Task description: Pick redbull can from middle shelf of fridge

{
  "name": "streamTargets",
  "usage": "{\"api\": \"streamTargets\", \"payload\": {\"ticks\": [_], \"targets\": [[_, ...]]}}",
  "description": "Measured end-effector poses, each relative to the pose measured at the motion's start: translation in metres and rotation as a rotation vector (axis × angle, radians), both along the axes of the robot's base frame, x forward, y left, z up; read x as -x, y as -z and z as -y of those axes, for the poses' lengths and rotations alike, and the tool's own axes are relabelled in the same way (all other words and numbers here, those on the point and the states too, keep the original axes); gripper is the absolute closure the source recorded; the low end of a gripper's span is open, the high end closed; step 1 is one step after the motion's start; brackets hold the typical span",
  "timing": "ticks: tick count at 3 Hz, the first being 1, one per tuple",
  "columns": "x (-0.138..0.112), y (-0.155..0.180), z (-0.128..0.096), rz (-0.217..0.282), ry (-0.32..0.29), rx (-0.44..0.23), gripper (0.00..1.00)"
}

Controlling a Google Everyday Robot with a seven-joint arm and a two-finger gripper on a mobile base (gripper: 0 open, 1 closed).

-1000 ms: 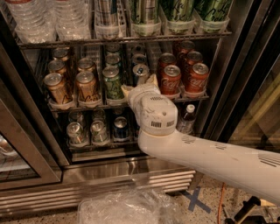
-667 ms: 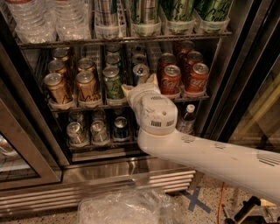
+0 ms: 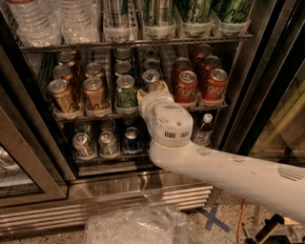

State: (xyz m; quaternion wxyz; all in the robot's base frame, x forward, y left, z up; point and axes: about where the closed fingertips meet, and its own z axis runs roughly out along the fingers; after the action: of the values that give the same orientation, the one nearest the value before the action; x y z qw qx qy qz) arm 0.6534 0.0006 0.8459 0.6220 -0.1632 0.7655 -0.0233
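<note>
The fridge (image 3: 119, 198) stands open in front of me. On its middle shelf (image 3: 217, 104), the redbull can (image 3: 151, 76) stands at the front of its lane, between a green can (image 3: 126, 91) and red cola cans (image 3: 186, 86). Only its silver lid and upper silver-blue side show. My gripper (image 3: 155, 89) is at the front of this can, reaching in from the white arm (image 3: 224, 167). The round wrist housing (image 3: 170, 125) hides the lower part of the can and most of the gripper.
Gold cans (image 3: 62, 95) fill the left lanes. The rack above holds water bottles (image 3: 47, 19) and tall green-black cans (image 3: 195, 14). The rack below holds dark-blue cans (image 3: 131, 138) and a small bottle (image 3: 204, 127). Black door frames (image 3: 267, 90) stand on both sides. A clear plastic bag (image 3: 138, 226) lies on the floor.
</note>
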Motion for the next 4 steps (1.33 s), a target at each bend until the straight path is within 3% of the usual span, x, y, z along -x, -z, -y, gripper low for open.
{"api": "streamTargets", "payload": {"ticks": [1,2,4], "targets": [[0.000,0.002,0.000,-0.001,-0.001,-0.004,0.88],[0.001,0.003,0.001,-0.002,-0.004,-0.010,1.00],[0.008,-0.011,0.007,0.034,-0.001,-0.038,1.00]]}}
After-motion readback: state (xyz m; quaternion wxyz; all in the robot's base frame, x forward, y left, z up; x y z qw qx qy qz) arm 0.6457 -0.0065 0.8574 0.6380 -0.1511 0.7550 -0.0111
